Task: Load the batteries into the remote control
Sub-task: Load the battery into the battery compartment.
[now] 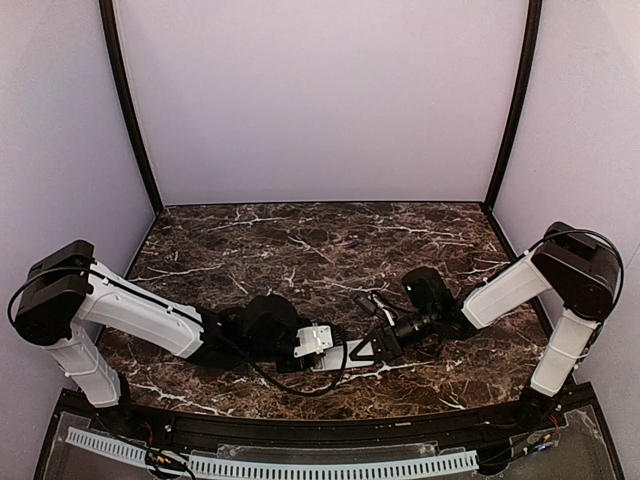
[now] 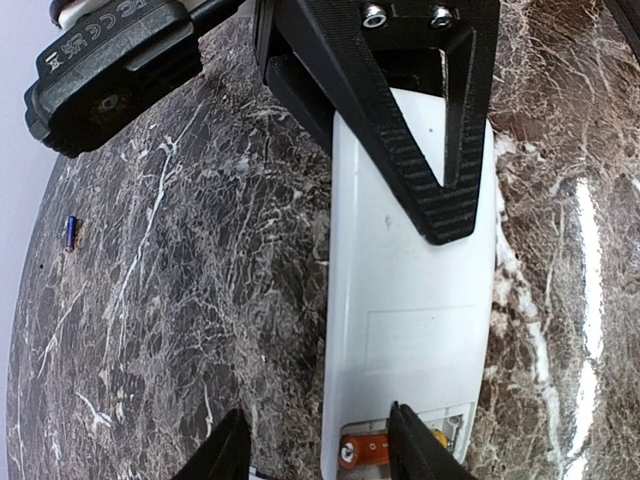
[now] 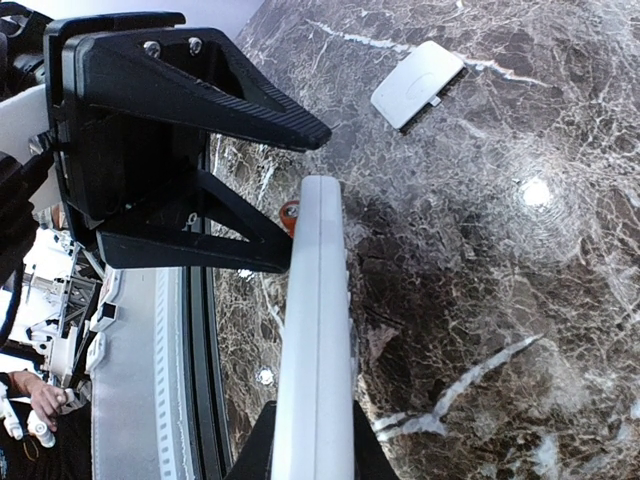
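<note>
Left hand [image 2: 320, 455] straddles orange battery [image 2: 365, 450] in remote control [image 2: 410, 300]

We note white arm shells [image 1: 140, 315], black joint housings [image 1: 55, 295], black ribbed triangular fingers [image 2: 420, 150] with two silver screws [image 2: 375, 15], and looping black cables [image 1: 300, 393].

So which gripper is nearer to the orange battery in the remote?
Left. The left gripper straddles the orange battery; the right gripper clamps the remote control at its opposite end.
</note>
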